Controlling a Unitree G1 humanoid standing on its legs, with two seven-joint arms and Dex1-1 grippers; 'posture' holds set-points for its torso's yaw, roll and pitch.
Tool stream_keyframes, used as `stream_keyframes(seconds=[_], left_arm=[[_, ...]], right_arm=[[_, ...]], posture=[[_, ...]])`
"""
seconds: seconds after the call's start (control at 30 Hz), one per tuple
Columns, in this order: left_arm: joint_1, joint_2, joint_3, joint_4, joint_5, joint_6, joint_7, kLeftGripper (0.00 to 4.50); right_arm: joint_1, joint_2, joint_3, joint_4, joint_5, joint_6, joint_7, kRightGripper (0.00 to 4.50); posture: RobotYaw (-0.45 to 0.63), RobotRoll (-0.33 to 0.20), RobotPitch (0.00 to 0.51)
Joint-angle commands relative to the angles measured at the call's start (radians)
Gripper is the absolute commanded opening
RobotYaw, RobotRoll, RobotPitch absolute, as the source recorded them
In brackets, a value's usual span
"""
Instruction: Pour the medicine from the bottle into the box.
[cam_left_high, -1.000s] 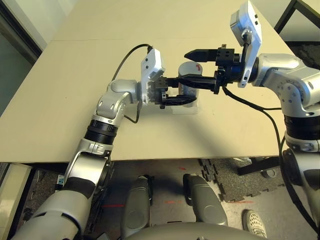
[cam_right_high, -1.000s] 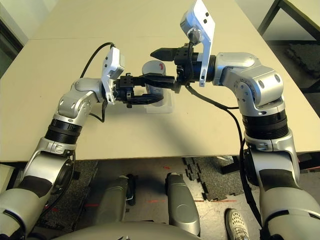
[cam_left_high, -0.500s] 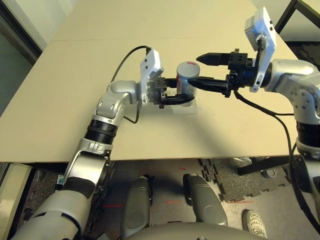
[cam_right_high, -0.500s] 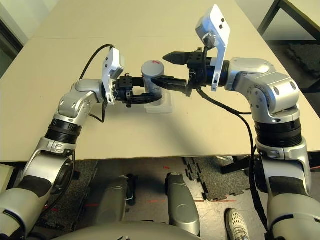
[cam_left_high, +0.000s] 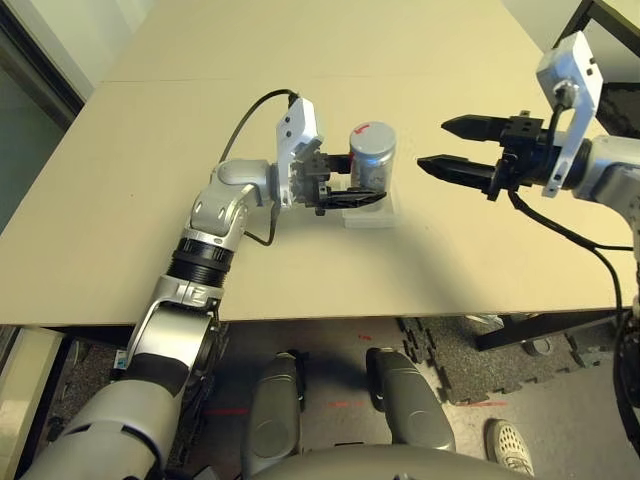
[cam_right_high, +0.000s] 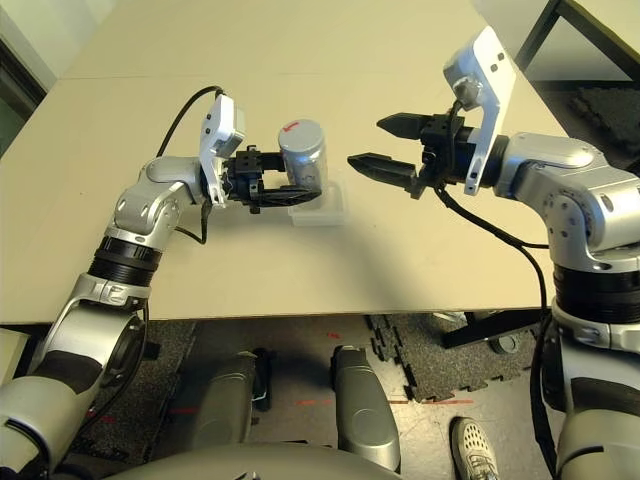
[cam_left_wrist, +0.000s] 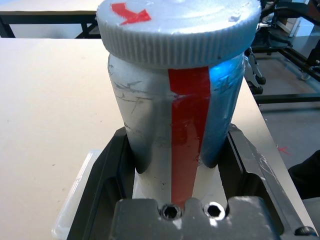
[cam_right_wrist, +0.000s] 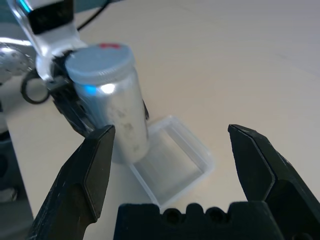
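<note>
One gripper, the left (cam_left_high: 345, 192), pinches the capped bottle (cam_left_high: 371, 160) over the box (cam_left_high: 372, 213) while the right (cam_left_high: 452, 147) gapes empty, so tipping now would pour nothing

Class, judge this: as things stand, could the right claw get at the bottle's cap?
Probably yes. The right claw hangs open beside the bottle, the gap looks free, and the left claw grips low, leaving the cap exposed.
</note>
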Motion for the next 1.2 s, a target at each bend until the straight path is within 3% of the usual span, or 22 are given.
stream_keyframes(seconds=[0.03, 0.3, 0.97, 1.13, 1.2], left_arm=[[-0.019, -0.001, -0.009, 0.025, 0.013, -0.019, -0.014, 2.53], [-0.027, -0.007, -0.012, 0.040, 0.019, -0.029, -0.022, 2.53], [-0.005, -0.011, -0.023, 0.022, 0.022, -0.029, -0.027, 2.53], [-0.003, -0.010, -0.024, 0.023, 0.023, -0.029, -0.029, 2.53], [-0.001, -0.009, -0.025, 0.027, 0.025, -0.032, -0.030, 2.53]], right_arm=[[-0.042, 0.026, 0.012, -0.035, 0.033, 0.028, -0.024, 4.50], [-0.130, 0.111, 0.103, -0.018, 0.027, 0.020, -0.023, 4.50], [-0.195, 0.156, 0.209, 0.058, -0.063, -0.065, 0.039, 4.50], [-0.191, 0.161, 0.212, 0.050, -0.068, -0.065, 0.050, 2.74], [-0.193, 0.163, 0.211, 0.045, -0.066, -0.062, 0.051, 2.56]], posture=[[-0.20, 0.000, 0.161], [-0.19, 0.000, 0.159], [-0.18, 0.000, 0.156], [-0.18, 0.000, 0.161], [-0.19, 0.000, 0.163]])
